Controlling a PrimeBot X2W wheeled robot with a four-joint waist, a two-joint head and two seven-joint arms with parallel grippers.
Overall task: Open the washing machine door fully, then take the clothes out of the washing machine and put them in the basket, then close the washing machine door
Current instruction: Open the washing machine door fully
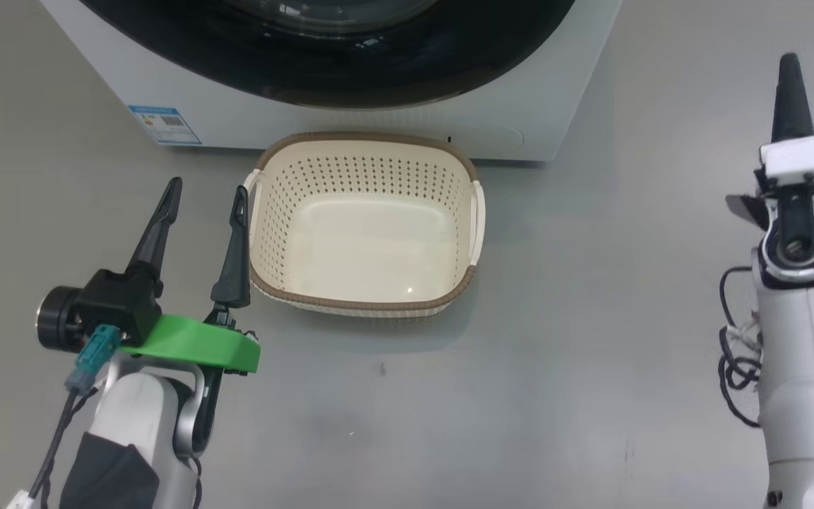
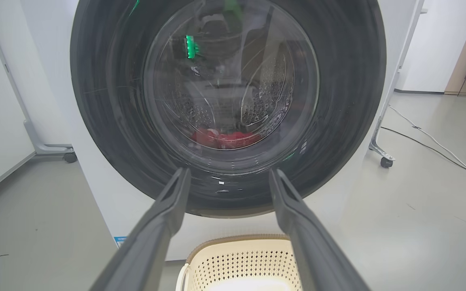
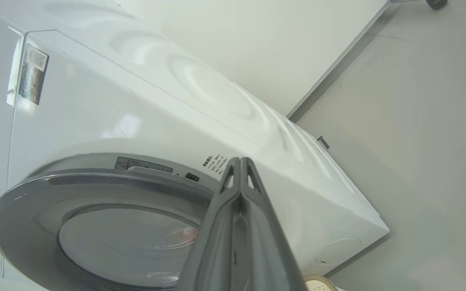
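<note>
Head: basket (image 1: 364, 305) sat empty on the floor (image 1: 520, 396) just before the washer (image 1: 379, 131), ready for the load; left pincer (image 1: 209, 185) gaped beside it, right pincer (image 1: 791, 67) shut, well apart | Left wrist: door (image 2: 107, 101) looked closed, red clothes (image 2: 225, 138) low in the drum (image 2: 265, 101) behind it | Right wrist: that shut pincer aimed near the door's rim, probably to open it.

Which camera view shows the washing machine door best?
The left wrist view: it faces the washing machine door head-on, black rim and glass bowl nearly whole. The head view catches its lower rim; the right wrist view sees it slanted, partly behind the right gripper.
</note>
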